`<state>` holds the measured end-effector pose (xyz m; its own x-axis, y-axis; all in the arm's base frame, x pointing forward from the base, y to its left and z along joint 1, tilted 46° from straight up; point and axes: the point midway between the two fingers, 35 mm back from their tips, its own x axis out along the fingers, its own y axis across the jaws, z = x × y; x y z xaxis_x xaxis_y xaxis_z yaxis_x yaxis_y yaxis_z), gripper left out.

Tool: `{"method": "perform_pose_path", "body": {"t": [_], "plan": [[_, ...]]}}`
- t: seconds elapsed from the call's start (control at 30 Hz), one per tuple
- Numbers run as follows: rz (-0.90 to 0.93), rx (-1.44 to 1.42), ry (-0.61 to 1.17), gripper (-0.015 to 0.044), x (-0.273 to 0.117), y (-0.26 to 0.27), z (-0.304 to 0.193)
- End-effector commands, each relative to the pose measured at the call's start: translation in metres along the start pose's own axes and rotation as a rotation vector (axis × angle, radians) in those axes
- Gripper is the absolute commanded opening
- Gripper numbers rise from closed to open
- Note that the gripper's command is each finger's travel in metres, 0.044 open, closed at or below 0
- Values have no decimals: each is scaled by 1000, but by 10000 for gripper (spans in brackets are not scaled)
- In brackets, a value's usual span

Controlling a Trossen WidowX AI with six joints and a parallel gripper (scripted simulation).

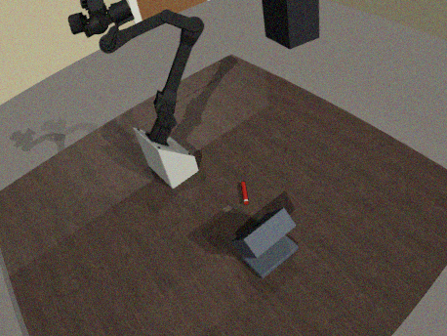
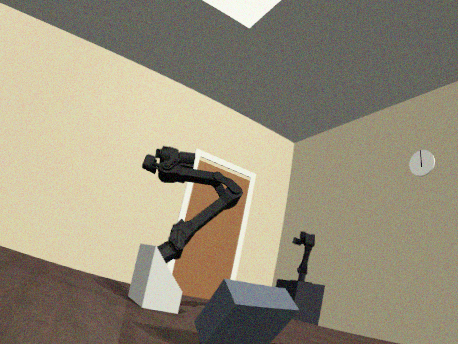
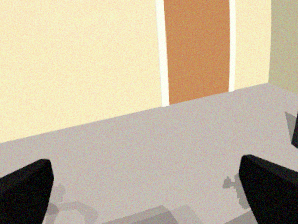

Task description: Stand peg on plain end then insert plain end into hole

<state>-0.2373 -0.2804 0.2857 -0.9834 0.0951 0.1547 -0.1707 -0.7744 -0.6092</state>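
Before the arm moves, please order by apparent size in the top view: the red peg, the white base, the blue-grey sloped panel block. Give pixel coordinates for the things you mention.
1. blue-grey sloped panel block [image 1: 269,232] [image 2: 250,317]
2. white base [image 1: 179,166] [image 2: 159,285]
3. red peg [image 1: 244,191]

A plain room with 1 door [image 1: 168,6] [image 2: 207,225] [image 3: 197,50], 1 wall clock [image 2: 422,163].
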Motion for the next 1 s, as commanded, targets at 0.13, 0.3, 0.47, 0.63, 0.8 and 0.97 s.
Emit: {"method": "perform_pose_path", "body": {"t": [0.13, 0.3, 0.47, 0.63, 0.8, 0.97], "plan": [[74, -2, -84, 440, -17, 17, 16], [189, -2, -201, 440, -46, 40, 37], [280, 18, -271, 440, -77, 55, 47], [363, 21, -341, 440, -101, 68, 57], [461, -4, -432, 440, -133, 74, 68], [576, -3, -515, 440, -168, 88, 76]]}}
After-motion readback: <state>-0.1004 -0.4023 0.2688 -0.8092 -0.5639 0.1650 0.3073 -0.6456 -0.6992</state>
